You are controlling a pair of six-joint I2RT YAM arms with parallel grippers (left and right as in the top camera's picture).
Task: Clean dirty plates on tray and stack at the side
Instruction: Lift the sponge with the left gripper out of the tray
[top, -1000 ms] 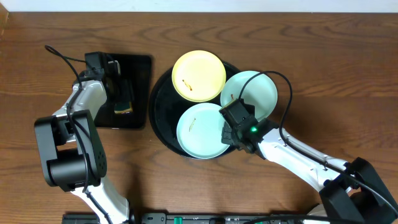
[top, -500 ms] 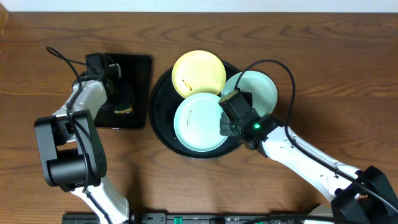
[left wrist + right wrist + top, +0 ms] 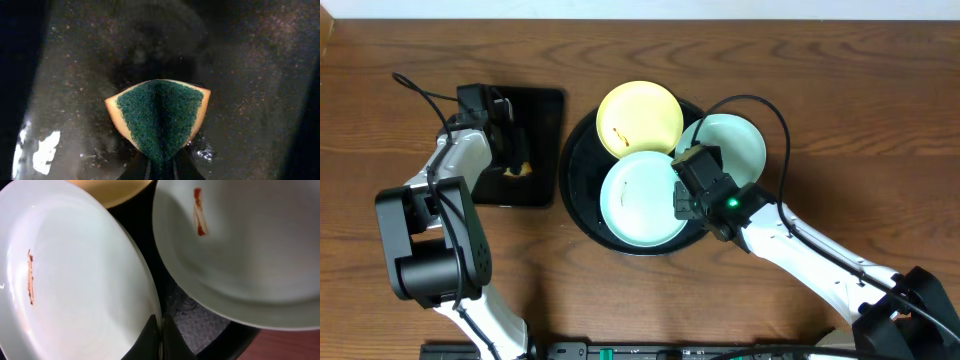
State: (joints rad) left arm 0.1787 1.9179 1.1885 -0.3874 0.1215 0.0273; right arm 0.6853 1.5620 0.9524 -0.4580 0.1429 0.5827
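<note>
On the round black tray (image 3: 578, 190) lie three plates. The pale yellow plate (image 3: 640, 120) sits at the back. One mint plate (image 3: 735, 145) rests over the tray's right rim and carries a brown smear (image 3: 199, 212). The other mint plate (image 3: 638, 198) is tilted at the front, also smeared (image 3: 30, 277). My right gripper (image 3: 161, 340) is shut on this plate's right rim (image 3: 150, 305). At the left, my left gripper (image 3: 161, 167) is shut on a green-and-yellow sponge (image 3: 159, 117), which is pinched into a fold.
The sponge sits over a smaller rectangular black tray (image 3: 545, 110) with a wet, glossy surface (image 3: 60, 100). Brown wood tabletop (image 3: 840, 90) surrounds both trays. The right arm's cable (image 3: 782, 130) loops above the right mint plate.
My left gripper has closed on the sponge and squeezed it into a fold. My right gripper has shifted the front mint plate up towards the yellow plate.
</note>
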